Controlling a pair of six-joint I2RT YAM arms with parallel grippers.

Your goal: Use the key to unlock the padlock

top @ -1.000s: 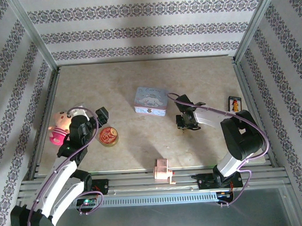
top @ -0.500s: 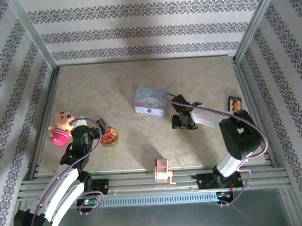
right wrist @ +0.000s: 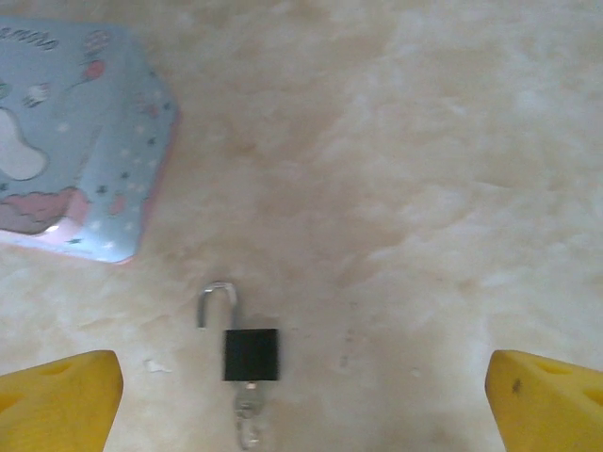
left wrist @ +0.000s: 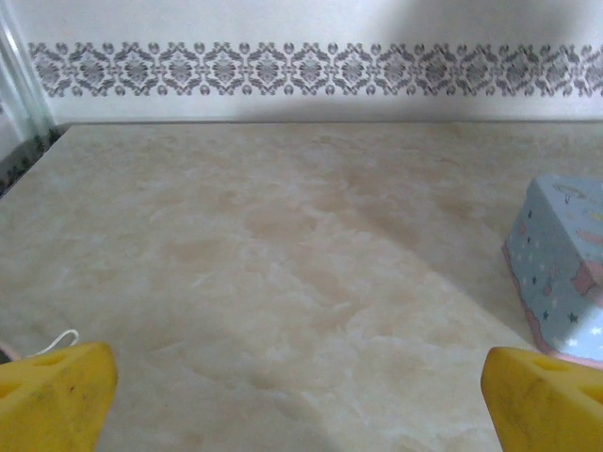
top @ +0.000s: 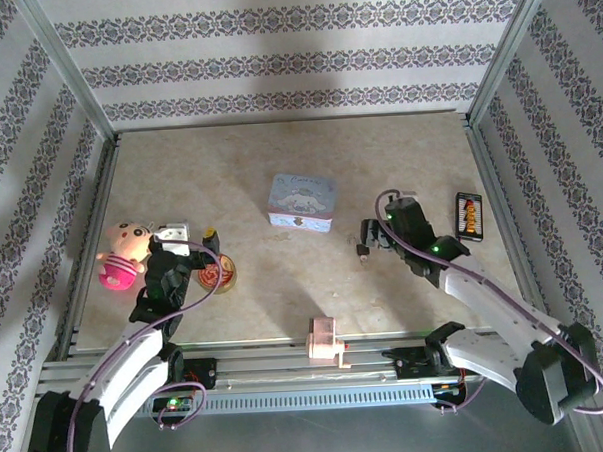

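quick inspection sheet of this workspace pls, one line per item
surface: beige marbled tabletop, no spills seen
job's things: padlock lies flat near the pale blue tin, apart from it; shackle looks swung open; key sticks out of its base
clutter: pink toy figure, round red tin, pink block at the near edge, small black card at right
grippers: left gripper open, holding nothing; right gripper open over the padlock, not touching it
cables: purple cables along both arms, off the table things
surroundings: patterned walls, metal frame rails
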